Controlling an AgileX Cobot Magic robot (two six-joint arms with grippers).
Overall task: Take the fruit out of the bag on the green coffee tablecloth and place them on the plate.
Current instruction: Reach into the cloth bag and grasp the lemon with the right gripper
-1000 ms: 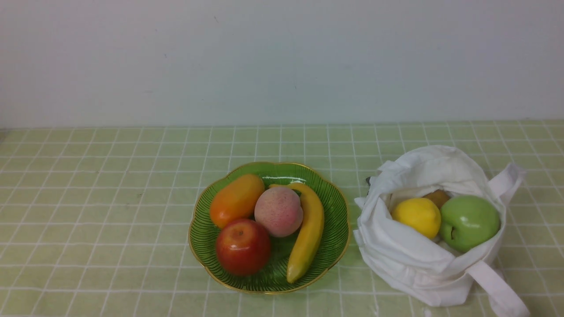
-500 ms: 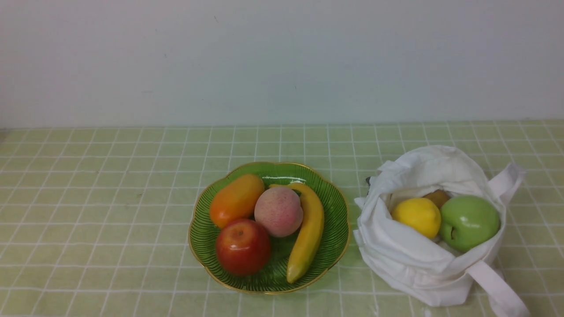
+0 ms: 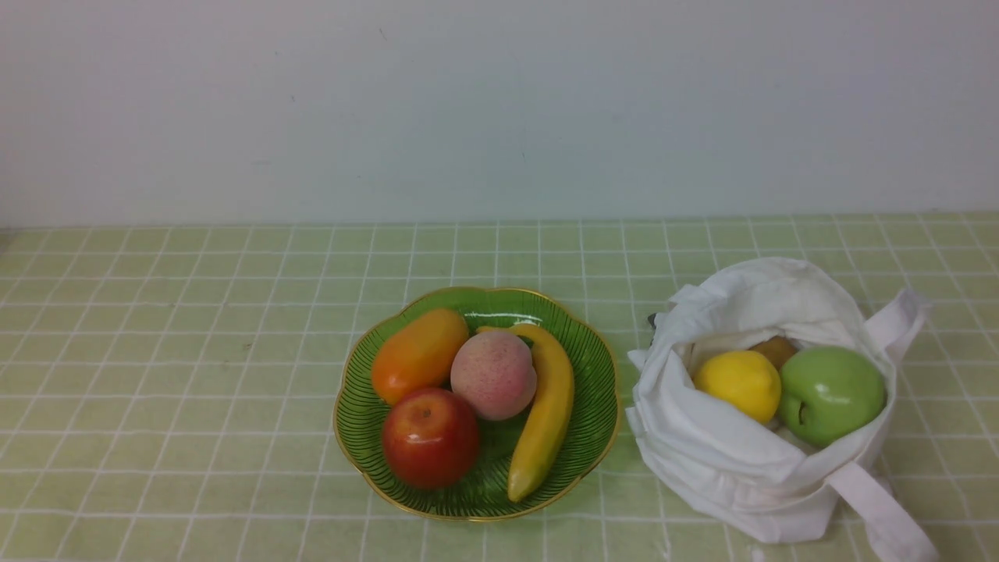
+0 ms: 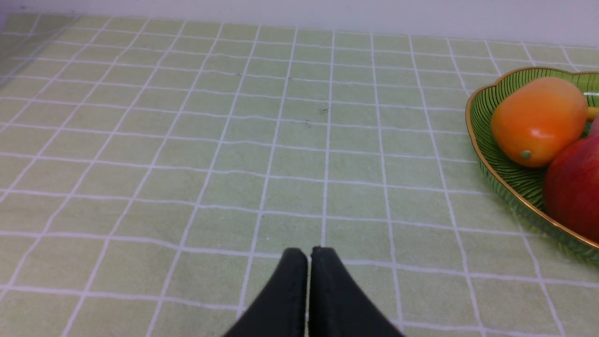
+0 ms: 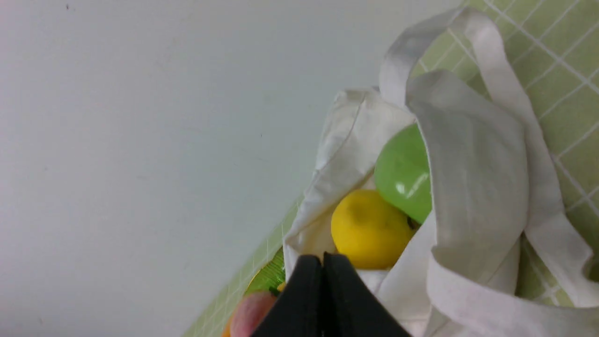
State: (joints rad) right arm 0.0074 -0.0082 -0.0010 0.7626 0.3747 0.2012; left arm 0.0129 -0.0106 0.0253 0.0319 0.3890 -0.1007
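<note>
1. Front view: soft white cloth tote bag [image 3: 734, 468] is slumped on the pale green grid-lined tablecloth [image 3: 195, 351] covering the bench, just beside the shallow green ribbed glass plate [image 3: 587, 347].
   - The bag's mouth gapes toward the camera, exposing the oval yellow lemon [image 3: 737, 384] and glossy green apple [image 3: 831, 394]. The small golden-brown fruit [image 3: 776, 349] is tucked behind them.
   - The plate already carries an orange oval fruit [image 3: 419, 353], pink peach [image 3: 493, 374], red apple [image 3: 430, 437] and yellow banana [image 3: 546, 414], so little bare room is left.
   - No arm is in shot.
2. Left wrist view: left pincer [image 4: 309, 255] is closed and empty, tips together, over bare cloth. The plate rim is off to one side and the bag is out of frame. It looks parked.
3. Right wrist view: right pincer [image 5: 322, 262] is closed, gripping nothing, and aimed at the bag mouth near the lemon.
   - A wide white strap handle [image 5: 472, 164] stands beside the apple and is a likely snag, so the lemon is the clearer pick.
   - The pincer must open before any grasp.
</note>
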